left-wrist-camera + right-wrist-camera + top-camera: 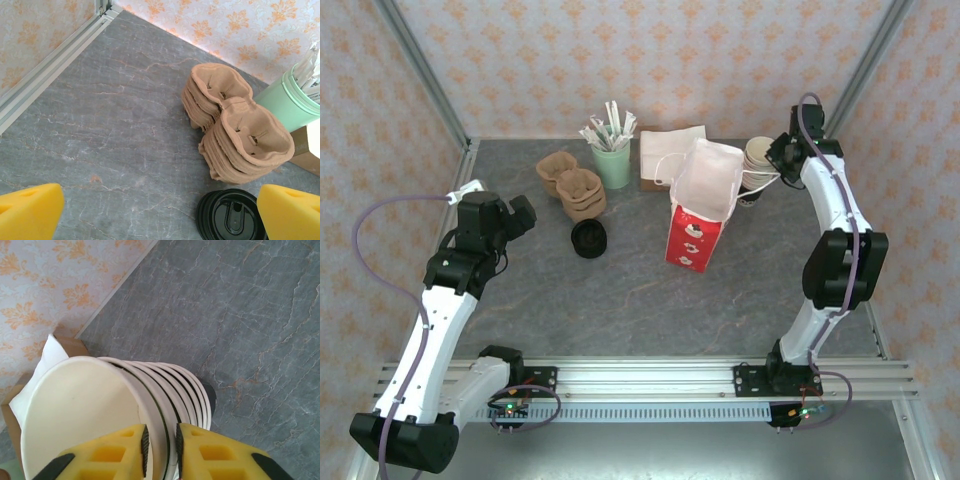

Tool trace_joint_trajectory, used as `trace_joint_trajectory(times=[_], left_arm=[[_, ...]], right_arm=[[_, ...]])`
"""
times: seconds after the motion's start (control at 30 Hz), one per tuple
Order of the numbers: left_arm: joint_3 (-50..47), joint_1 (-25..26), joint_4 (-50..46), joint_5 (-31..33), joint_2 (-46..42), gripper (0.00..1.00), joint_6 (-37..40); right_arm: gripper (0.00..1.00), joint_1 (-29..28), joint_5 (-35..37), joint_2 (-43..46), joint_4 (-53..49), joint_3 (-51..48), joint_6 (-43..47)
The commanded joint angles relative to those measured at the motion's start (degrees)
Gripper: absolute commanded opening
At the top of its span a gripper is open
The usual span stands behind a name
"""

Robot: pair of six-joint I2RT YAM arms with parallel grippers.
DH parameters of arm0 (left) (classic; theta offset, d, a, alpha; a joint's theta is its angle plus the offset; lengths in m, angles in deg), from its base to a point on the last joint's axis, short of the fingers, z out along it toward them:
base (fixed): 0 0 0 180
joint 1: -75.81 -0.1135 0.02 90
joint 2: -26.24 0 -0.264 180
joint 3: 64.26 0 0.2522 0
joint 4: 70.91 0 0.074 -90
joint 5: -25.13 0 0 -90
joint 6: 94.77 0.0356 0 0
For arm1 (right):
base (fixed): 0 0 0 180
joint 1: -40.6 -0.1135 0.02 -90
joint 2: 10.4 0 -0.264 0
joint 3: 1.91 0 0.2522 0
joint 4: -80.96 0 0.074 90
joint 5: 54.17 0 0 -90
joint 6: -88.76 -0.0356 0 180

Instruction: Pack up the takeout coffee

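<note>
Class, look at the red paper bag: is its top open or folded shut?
Open: the red paper bag stands upright with its mouth spread, white inside showing.

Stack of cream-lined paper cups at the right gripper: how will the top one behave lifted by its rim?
The stack of cream-lined paper cups looks tightly nested, so the top cup may drag others up. Its thin rim, between the pads of the right gripper, will likely flex when pinched. Empty, so probably light.

Matt pulp trays (pixel 235 135), glossy plastic lids (pixel 229 218), ppr cups (pixel 80 410).
</note>
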Motion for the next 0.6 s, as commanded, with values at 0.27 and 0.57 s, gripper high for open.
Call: trace_joint_trajectory(times=[0.27, 0.57], left_arm=[[2.0, 0.4, -1.6, 0.0, 0.4, 1.0, -0.1], [1.7, 0.4, -1.7, -0.3, 0.2, 1.0, -0.1]], right_arm=[[0.19, 0.3, 0.1, 1.7, 0.0, 0.8, 0.4], [0.14, 0.2, 0.9, 3.7, -0.5, 0.4, 1.2]])
